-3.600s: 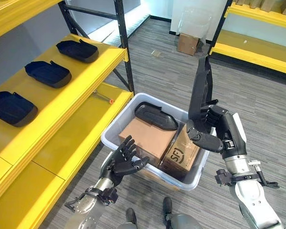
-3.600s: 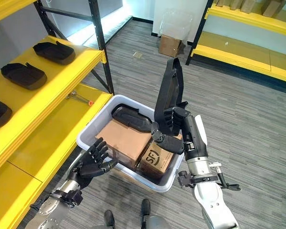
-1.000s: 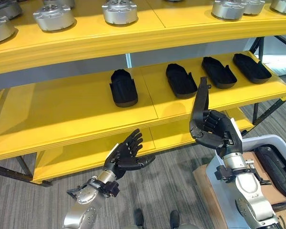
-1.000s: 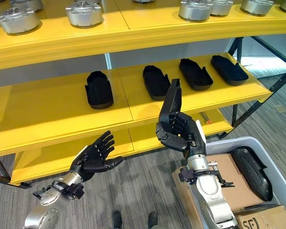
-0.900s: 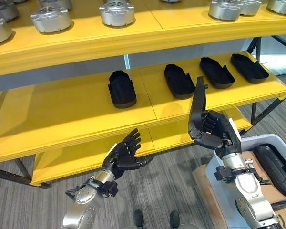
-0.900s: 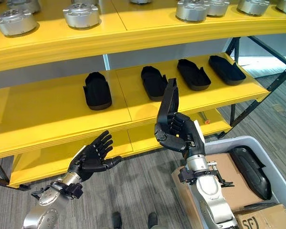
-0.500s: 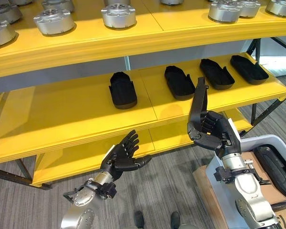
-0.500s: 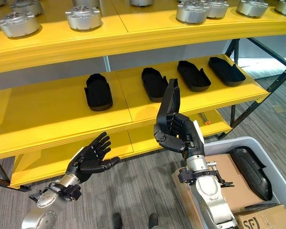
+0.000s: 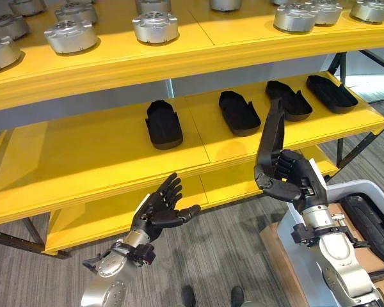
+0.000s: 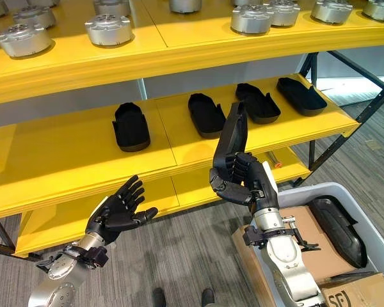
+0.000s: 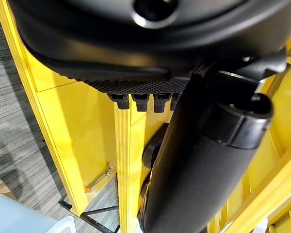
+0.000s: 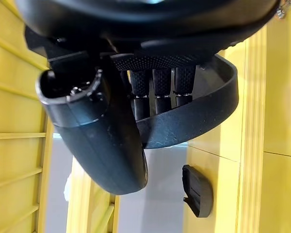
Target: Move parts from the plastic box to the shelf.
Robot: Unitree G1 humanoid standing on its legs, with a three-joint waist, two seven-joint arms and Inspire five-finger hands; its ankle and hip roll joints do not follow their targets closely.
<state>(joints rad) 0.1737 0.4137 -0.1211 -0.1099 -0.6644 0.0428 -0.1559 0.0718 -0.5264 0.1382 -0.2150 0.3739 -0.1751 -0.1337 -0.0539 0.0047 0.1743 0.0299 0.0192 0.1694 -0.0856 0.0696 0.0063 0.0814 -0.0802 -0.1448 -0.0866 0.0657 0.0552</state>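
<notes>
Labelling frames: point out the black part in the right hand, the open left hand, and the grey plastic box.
Long black moulded part (image 10: 233,131), right eye view, upper half above the fingers.
Left hand (image 9: 155,210), left eye view, palm.
Grey plastic box (image 10: 307,192), right eye view, far rim.

Right hand (image 9: 287,181) clutching a black plastic part (image 9: 269,140) upright before the yellow shelf (image 9: 102,163); left hand (image 9: 159,208) spread, empty.
</notes>
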